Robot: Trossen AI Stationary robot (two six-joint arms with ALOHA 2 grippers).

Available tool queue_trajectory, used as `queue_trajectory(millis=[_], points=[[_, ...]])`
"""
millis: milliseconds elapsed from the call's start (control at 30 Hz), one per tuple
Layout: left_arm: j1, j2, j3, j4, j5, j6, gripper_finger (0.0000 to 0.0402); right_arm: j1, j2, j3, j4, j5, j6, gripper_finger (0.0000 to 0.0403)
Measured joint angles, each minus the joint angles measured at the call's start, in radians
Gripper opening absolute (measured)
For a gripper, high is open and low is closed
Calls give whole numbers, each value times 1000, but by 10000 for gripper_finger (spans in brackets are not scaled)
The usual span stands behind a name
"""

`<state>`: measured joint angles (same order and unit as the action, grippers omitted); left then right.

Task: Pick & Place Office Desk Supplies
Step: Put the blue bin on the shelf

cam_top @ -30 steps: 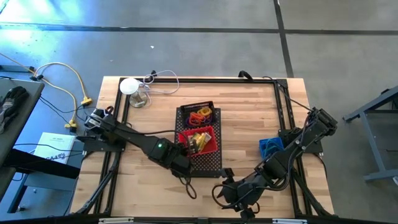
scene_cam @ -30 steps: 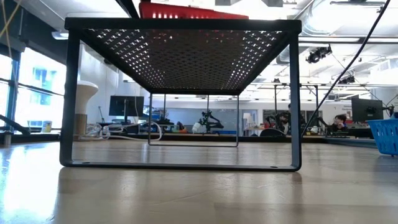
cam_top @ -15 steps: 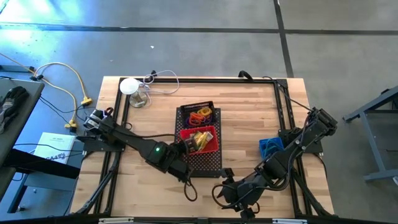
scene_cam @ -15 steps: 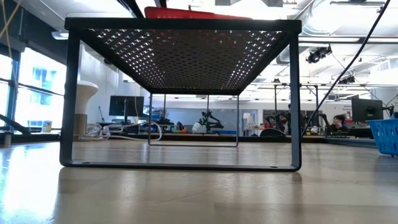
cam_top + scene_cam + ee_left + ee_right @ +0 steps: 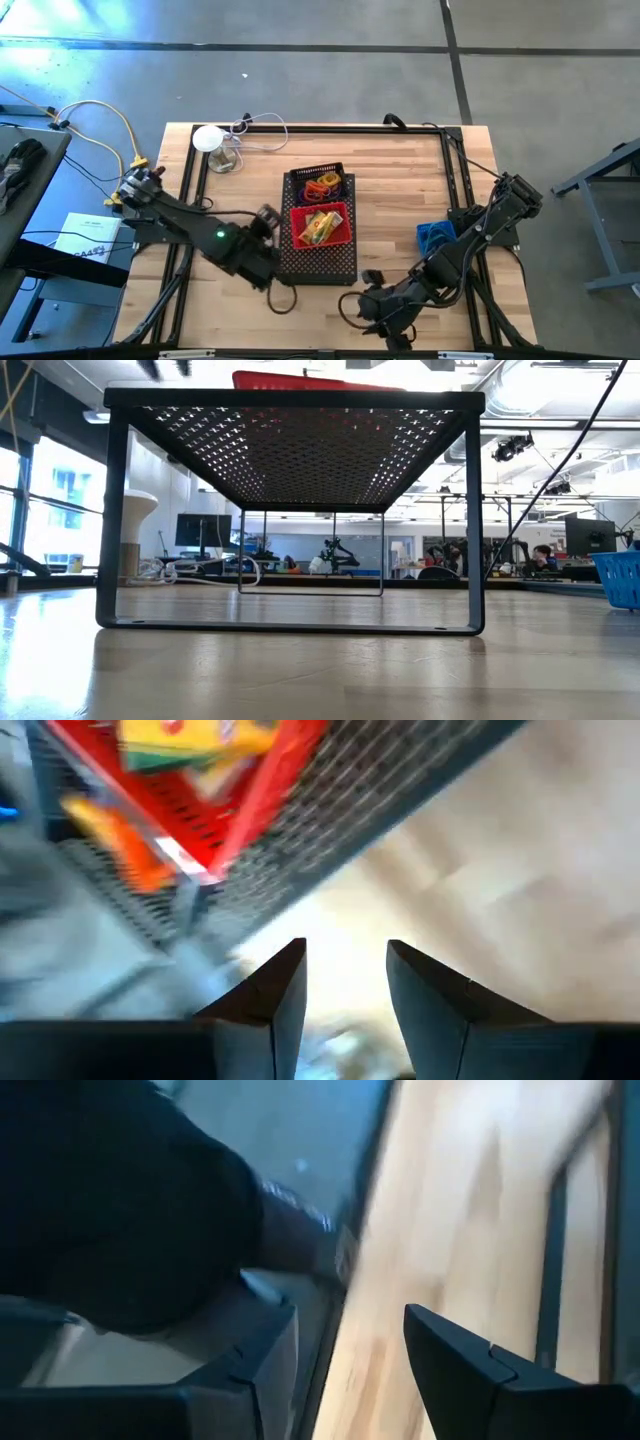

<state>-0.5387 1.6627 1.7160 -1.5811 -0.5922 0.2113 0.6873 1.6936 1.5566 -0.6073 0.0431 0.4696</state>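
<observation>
Two arms are over the wooden tabletop [image 5: 250,190]. The left end effector [image 5: 266,217] sits just beside the left edge of the black perforated metal stand [image 5: 320,262], apart from the red tray [image 5: 320,240] that sits on top of it. In the left wrist view its fingers [image 5: 275,995] stand parted with a plain gap between them, bare tabletop showing through; nothing is held.

The red tray holds yellow blocky pieces [image 5: 318,225] with some darker items mixed in; too small to sort further. Behind it on the same stand, toward the far edge of the tabletop, a black mesh basket [image 5: 335,170] holds orange, red and purple loops [image 5: 323,186]. In the left wrist view the red tray's corner [image 5: 250,810] and a yellow piece [image 5: 180,745] show above the perforated surface.

The right end effector [image 5: 372,276] rests near the front edge of the tabletop, well apart from the stand. In the right wrist view its fingers [image 5: 470,1370] stand apart with wood grain, the dark bar at the table's edge and a bit of floor between them; empty.

A blue basket [image 5: 433,238] stands on the right part of the tabletop, near the right arm. A white round disc [image 5: 207,137] with cords lies at the far left corner.

In the low view the stand [image 5: 290,405] fills the frame, with the red tray's edge [image 5: 300,380] just showing above its top.
</observation>
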Motion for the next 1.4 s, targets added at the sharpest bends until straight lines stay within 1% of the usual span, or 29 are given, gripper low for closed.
queue_trajectory(millis=[33, 133, 167, 233, 333, 400, 500, 600, 667, 767, 900, 1067, 1267, 1400], points=[[-4, -22, -7, 13, 54, -54, 132, 0, 0, 0, -35, -1, 60, 171], [-11, -82, -18, 8, 272, -170, 132, 0, 0, 0, -203, 14, 298, 171], [-11, -102, -26, 9, 321, -210, 132, 0, 1, 0, -271, 32, 385, 171], [-19, -145, -61, 14, 368, -281, 132, 0, 1, -4, -400, 70, 540, 171], [-33, -230, -149, 13, 369, -343, 132, -3, 1, -43, -505, 83, 713, 171], [-37, -295, -228, 18, 360, -370, 132, -1, 1, -80, -546, 56, 796, 171], [-36, -386, -349, 71, 320, -414, 132, 0, 0, -162, -538, -45, 898, 171], [-36, -464, -454, 170, 299, -452, 132, 0, 2, -254, -526, -139, 988, 171], [-36, -495, -509, 241, 299, -453, 132, -9, 1, -311, -529, -187, 1029, 171], [-36, -512, -556, 311, 301, -452, 132, -26, 2, -365, -544, -208, 1054, 171], [-36, -501, -574, 348, 302, -452, 132, -49, 2, -374, -582, -172, 1053, 171], [-36, -486, -575, 386, 306, -458, 132, -84, 2, -374, -632, -170, 1051, 171], [-38, -486, -575, 409, 309, -548, 132, -112, 1, -374, -718, -138, 1053, 171], [-59, -486, -576, 409, 309, -609, 132, -115, 1, -374, -724, -124, 1067, 171]])
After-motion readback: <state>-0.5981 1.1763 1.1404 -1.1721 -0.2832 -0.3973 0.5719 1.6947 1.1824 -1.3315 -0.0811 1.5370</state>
